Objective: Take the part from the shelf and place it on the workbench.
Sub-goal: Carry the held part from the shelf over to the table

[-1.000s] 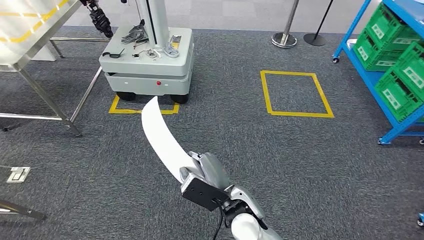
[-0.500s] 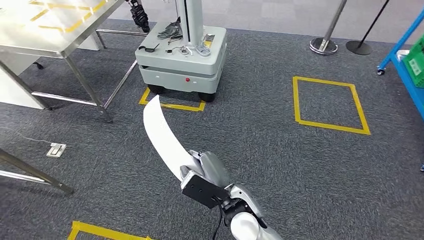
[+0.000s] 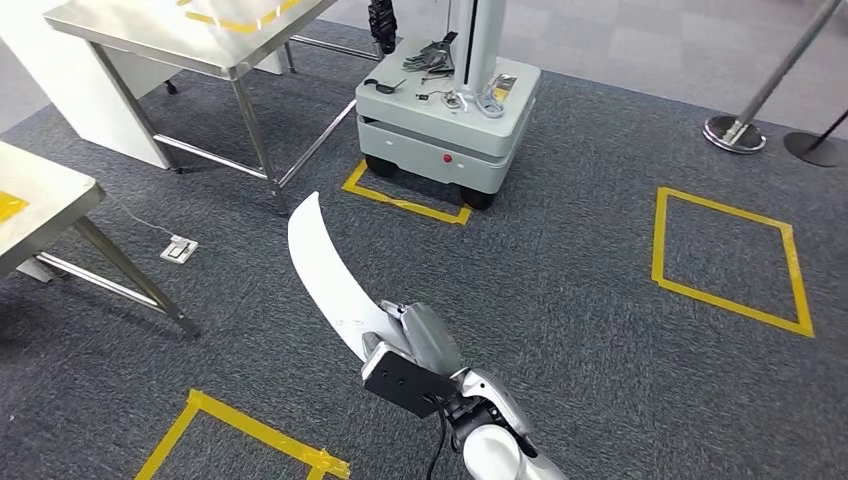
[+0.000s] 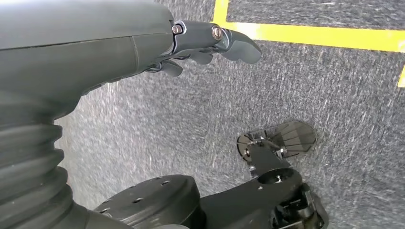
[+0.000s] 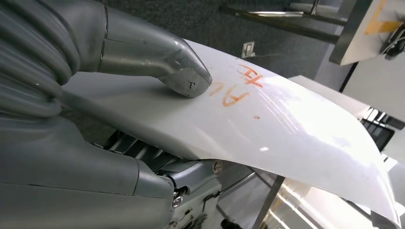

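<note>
The part [image 3: 325, 265] is a long, white, curved panel. My right hand [image 3: 415, 350] holds it by its near end, low in the head view, and it sticks up and away over the grey carpet. In the right wrist view the thumb [image 5: 184, 76] presses on the part [image 5: 286, 133] beside orange handwriting. A steel workbench [image 3: 150, 25] stands at the far left, and the corner of a second table [image 3: 40, 200] is nearer on the left. My left hand [image 4: 191, 45] hangs over the carpet with loosely bent fingers and holds nothing.
A grey wheeled robot base [image 3: 450, 110] with tools on top stands ahead, right of the workbench. Yellow tape squares mark the carpet at the right [image 3: 730, 250] and near left [image 3: 240, 435]. Stanchion bases [image 3: 735, 135] are at the far right. A floor socket [image 3: 178, 249] lies by the table legs.
The camera has turned left: the blue shelf with green crates has left the picture and the tables have come in. The right hand still holds the part the same way.
</note>
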Controlling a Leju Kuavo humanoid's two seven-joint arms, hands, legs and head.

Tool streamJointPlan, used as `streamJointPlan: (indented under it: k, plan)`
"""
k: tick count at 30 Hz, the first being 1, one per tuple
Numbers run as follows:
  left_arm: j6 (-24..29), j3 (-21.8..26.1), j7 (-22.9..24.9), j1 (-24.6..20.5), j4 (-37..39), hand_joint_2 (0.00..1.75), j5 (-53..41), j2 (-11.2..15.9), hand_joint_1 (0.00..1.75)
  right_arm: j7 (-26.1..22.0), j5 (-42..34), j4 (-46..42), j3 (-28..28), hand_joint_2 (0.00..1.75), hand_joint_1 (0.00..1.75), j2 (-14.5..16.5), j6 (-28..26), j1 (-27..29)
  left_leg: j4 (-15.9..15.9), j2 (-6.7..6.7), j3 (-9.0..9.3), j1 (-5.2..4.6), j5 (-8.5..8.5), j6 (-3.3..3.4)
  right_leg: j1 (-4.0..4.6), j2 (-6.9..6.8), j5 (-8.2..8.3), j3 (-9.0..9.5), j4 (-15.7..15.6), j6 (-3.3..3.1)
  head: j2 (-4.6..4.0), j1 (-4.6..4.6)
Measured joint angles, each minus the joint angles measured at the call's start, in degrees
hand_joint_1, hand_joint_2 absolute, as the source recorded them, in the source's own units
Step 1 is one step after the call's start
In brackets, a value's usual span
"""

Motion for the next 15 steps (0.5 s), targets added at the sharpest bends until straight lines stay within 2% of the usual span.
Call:
streamJointPlan:
  k: [1, 2, 3, 5, 6, 7, 8, 9, 10, 12, 13, 14, 15]
  plan:
    - [0.0, 0.0, 0.0, 0.0, 0.0, 1.75, 0.0, 0.0, 0.00, 0.0, 0.1, 0.0, 0.0, 1.75, 1.75, 0.0, 0.0, 0.0, 0.0, -0.84, -0.03, -0.07, 0.02, 0.02, 0.05, 0.13, 0.39, -0.73, 0.9, -0.18, 0.00, 0.00]
    - [0.0, 0.0, 0.0, 0.0, 0.0, 1.75, 0.1, 0.0, 0.00, 0.0, 0.1, 0.0, -0.1, 1.75, 1.75, -0.1, 0.0, 0.0, 0.1, -1.71, -0.01, -0.12, 0.04, 0.00, 0.10, 0.31, 1.90, -0.27, -0.6, -0.44, 0.00, 0.00]
    - [0.0, 0.0, -0.1, 0.0, 0.0, 1.75, 0.3, 0.0, 0.00, 0.0, 0.2, 0.0, -0.1, 1.75, 1.75, -0.1, 0.0, 0.0, 0.1, -2.58, 0.02, -0.13, 0.08, -0.06, 0.14, 0.81, 4.11, 1.26, -4.1, -0.78, 0.00, 0.00]
    - [0.0, 0.0, -0.3, -0.1, 0.0, 1.75, 0.7, -0.1, 0.00, -0.1, 0.2, 0.0, -0.2, 1.75, 1.75, -0.1, 0.1, -0.2, 0.1, -4.13, -0.06, -0.07, 0.25, -0.40, 0.27, 3.21, 7.40, 4.77, -12.0, -1.38, 0.00, -0.01]
    - [0.0, 0.0, -0.4, -0.1, 0.0, 1.75, 0.9, -0.1, 0.00, -0.1, 0.2, 0.0, -0.3, 1.75, 1.75, -0.1, 0.1, -0.3, 0.1, -4.74, -0.18, 0.02, 0.39, -0.73, 0.41, 4.09, 8.08, 5.78, -14.4, -1.52, 0.00, 0.04]
    - [0.0, 0.0, -0.5, -0.1, 0.0, 1.75, 1.1, -0.2, 0.00, -0.2, 0.2, 0.0, -0.4, 1.75, 1.75, -0.1, 0.1, -0.3, -0.1, -5.25, -0.32, 0.14, 0.52, -1.12, 0.56, 4.56, 8.08, 6.12, -15.3, -1.58, 0.00, 0.06]
    - [0.0, 0.0, -0.6, 0.0, 0.0, 1.75, 1.4, -0.2, 0.00, -0.2, 0.2, 0.0, -0.6, 1.75, 1.75, -0.1, 0.0, -0.4, -0.3, -5.78, -0.44, 0.21, 0.68, -1.57, 0.77, 4.16, 8.19, 6.13, -15.4, -1.65, 0.00, 0.10]
    - [0.0, 0.0, -0.6, 0.1, 0.0, 1.75, 1.6, -0.2, 0.00, -0.3, 0.2, 0.0, -0.7, 1.75, 1.75, -0.1, 0.0, -0.4, -0.5, -6.21, -0.57, 0.30, 0.80, -1.98, 0.62, 3.48, 8.37, 6.31, -15.7, -1.90, 0.00, 0.13]
    - [0.0, 0.1, -0.7, 0.3, 0.0, 1.75, 1.8, -0.1, 0.00, -0.4, 0.2, 0.0, -0.8, 1.75, 1.75, 0.0, -0.2, -0.4, -0.3, -5.65, -0.79, 0.18, 0.62, -2.28, 0.52, 2.82, 8.60, 6.58, -16.1, -2.22, 0.00, 0.10]
    - [0.0, 0.2, -0.8, 0.6, 0.0, 1.75, 2.2, 0.0, 0.00, -0.8, 0.2, 0.1, -1.0, 1.75, 1.75, 0.0, -0.6, -0.3, 2.8, -2.63, -2.47, -0.13, -1.39, -2.68, 0.27, 1.20, 9.03, 7.11, -17.0, -3.01, 0.00, -0.27]
    - [0.0, 0.2, -0.8, 0.6, 0.0, 1.75, 2.3, 0.0, 0.00, -1.0, 0.1, 0.2, -1.1, 1.75, 1.75, 0.0, -0.8, -0.3, 6.0, -0.67, -3.97, -0.22, -3.17, -2.78, 0.39, 0.36, 9.04, 7.19, -17.1, -3.26, 0.00, -0.44]
    - [0.0, 0.2, -0.8, 0.6, 0.0, 1.75, 2.4, 0.0, 0.00, -1.2, 0.1, 0.4, -1.2, 1.75, 1.75, 0.0, -1.0, -0.2, 9.7, 0.47, -5.69, -0.18, -4.96, -2.91, 0.46, -0.52, 8.98, 7.20, -17.1, -3.46, 0.00, -0.62]
    - [0.0, 0.2, -0.8, 0.7, 0.0, 1.75, 2.5, 0.0, 0.00, -1.2, 0.1, 0.6, -1.3, 1.75, 1.75, -0.1, -1.1, -0.1, 12.8, 1.05, -7.08, -0.11, -6.14, -3.06, 0.51, -1.40, 8.90, 7.20, -17.1, -3.51, 0.00, -0.62]
